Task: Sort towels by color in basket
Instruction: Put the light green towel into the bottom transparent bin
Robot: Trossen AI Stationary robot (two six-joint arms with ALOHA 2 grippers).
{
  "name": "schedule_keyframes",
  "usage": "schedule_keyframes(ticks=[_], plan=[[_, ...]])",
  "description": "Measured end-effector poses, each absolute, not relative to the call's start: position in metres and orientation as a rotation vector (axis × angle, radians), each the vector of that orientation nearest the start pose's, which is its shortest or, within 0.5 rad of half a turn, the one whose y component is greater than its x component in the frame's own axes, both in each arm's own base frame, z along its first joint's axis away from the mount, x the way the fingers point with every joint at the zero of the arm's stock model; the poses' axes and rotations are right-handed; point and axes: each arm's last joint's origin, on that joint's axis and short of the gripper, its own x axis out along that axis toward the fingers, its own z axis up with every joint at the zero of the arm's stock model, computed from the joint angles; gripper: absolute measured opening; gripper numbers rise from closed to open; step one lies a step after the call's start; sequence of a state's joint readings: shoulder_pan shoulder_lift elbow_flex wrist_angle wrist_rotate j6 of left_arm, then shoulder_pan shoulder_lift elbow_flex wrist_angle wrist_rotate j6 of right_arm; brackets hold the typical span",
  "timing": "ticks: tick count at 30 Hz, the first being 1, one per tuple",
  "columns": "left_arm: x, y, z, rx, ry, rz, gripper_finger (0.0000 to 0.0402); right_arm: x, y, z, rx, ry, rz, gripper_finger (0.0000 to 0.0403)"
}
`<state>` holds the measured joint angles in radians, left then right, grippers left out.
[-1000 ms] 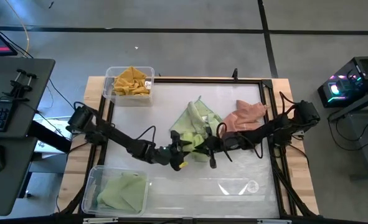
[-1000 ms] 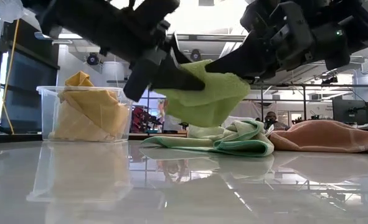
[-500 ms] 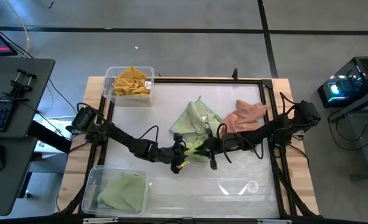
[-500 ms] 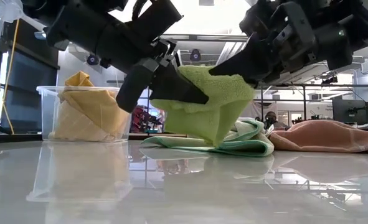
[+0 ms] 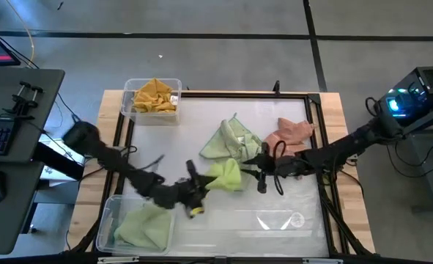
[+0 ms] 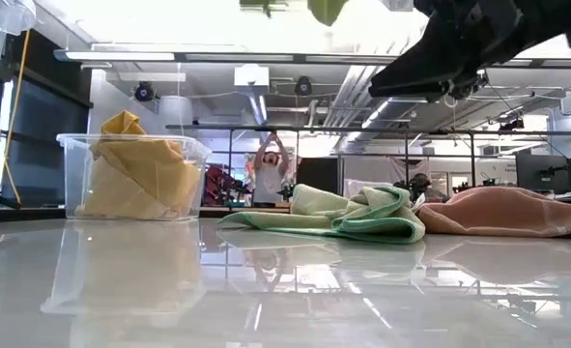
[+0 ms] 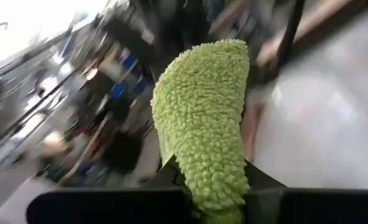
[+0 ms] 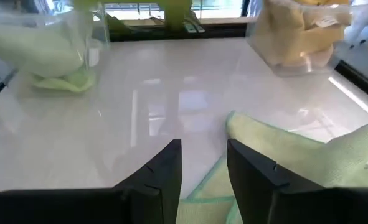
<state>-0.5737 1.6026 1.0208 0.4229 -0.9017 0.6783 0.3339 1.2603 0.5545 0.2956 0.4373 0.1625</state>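
Observation:
A lime green towel (image 5: 225,176) hangs in the air near the table's middle, with my left gripper (image 5: 204,188) shut on it; in the left wrist view the towel (image 7: 202,118) stands up between the fingers. Just right of it, my right gripper (image 5: 254,170) is open and holds nothing. It hovers over the pale green towel (image 8: 296,155), which lies crumpled on the table (image 5: 231,139). A salmon pink towel (image 5: 289,136) lies crumpled at the right. Only a scrap of the lime towel (image 6: 324,8) shows at the top of the low view. My left gripper pinches one end of the lime green towel (image 7: 213,190) between its two fingers; a thick bunched fold sits there. The fingers come from the table's near left side, roughly level. The towel is lifted clear of the table and reaches away beyond the fingertips.
A clear bin with mustard yellow towels (image 5: 154,95) stands at the far left corner. A clear bin with green towels (image 5: 139,226) stands at the near left corner, close to my left arm. A person shows in the room beyond (image 6: 268,164).
My left gripper has shut on the lime green towel, and my right gripper has opened and let it go. The left gripper has carried the towel up and toward the near left; the towel has risen off the pale green one. The right gripper has drawn back toward the right.

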Motion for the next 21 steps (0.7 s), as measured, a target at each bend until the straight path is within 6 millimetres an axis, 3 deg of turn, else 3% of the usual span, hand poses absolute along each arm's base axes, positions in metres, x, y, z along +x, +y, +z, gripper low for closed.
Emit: schedule_keyframes(ticks=[3, 5, 7, 11, 14, 21], plan=[[0.288, -0.186, 0.323, 0.586, 0.193, 0.072, 0.0013, 0.24, 0.079, 0.201, 0.007, 0.374, -0.13, 0.0122], [0.277, -0.191, 0.349, 0.425, 0.295, -0.037, 0.0013, 0.24, 0.085, 0.197, -0.001, 0.387, -0.112, 0.0122], [0.264, -0.194, 0.36, 0.26, 0.471, -0.071, 0.0013, 0.241, 0.09, 0.193, -0.017, 0.397, -0.096, 0.0122], [0.223, -0.202, 0.366, -0.075, 0.819, 0.045, 0.0012, 0.245, 0.095, 0.183, -0.053, 0.413, -0.086, 0.0122], [0.189, -0.211, 0.364, -0.331, 0.974, 0.205, 0.0012, 0.249, 0.096, 0.176, -0.089, 0.421, -0.09, 0.0122], [0.143, -0.248, 0.317, -0.65, 1.079, 0.444, 0.0019, 0.257, 0.096, 0.17, -0.088, 0.393, -0.1, 0.0122]])
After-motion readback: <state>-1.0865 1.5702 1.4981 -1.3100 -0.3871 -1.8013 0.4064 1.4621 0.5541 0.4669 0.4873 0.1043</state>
